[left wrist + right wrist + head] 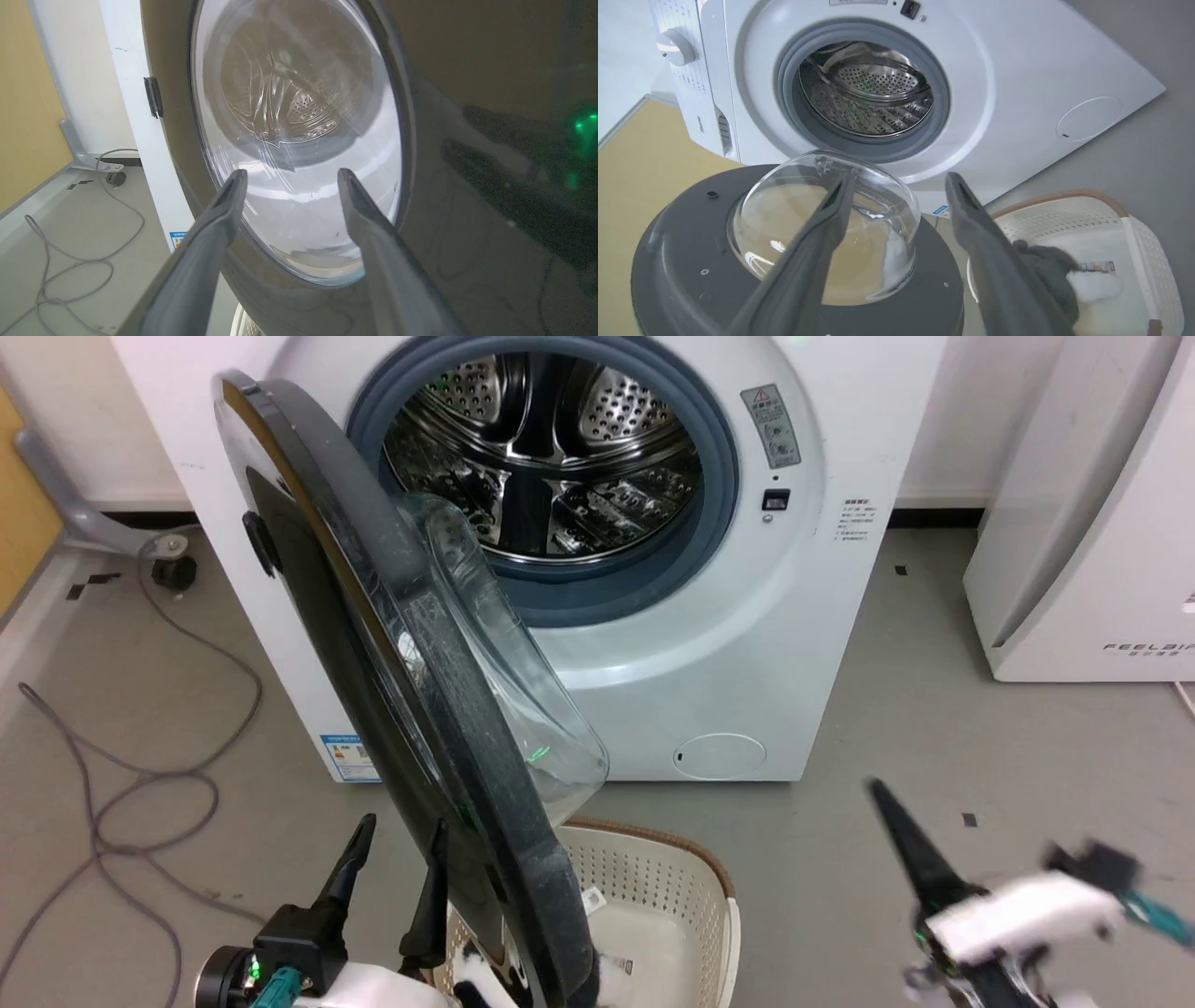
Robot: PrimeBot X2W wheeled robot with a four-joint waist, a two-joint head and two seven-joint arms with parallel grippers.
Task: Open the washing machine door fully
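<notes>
Door [420, 691]: roughly half open, free edge toward 6 o'clock, travel toward 9 o'clock seemingly outstanding; left end effector [401, 829] spread beside outer face, right end effector [901, 176] spread, empty.

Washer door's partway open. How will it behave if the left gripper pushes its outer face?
The washing machine door likely swings as one rigid disc, not flexing. Its glossy black face looks slippery, so the left gripper may slide sideways. The thick glass bowl suggests weight, so expect a slow start.

"FEELBI" lettering, partly cut off, white appliance [1074, 541]
</notes>
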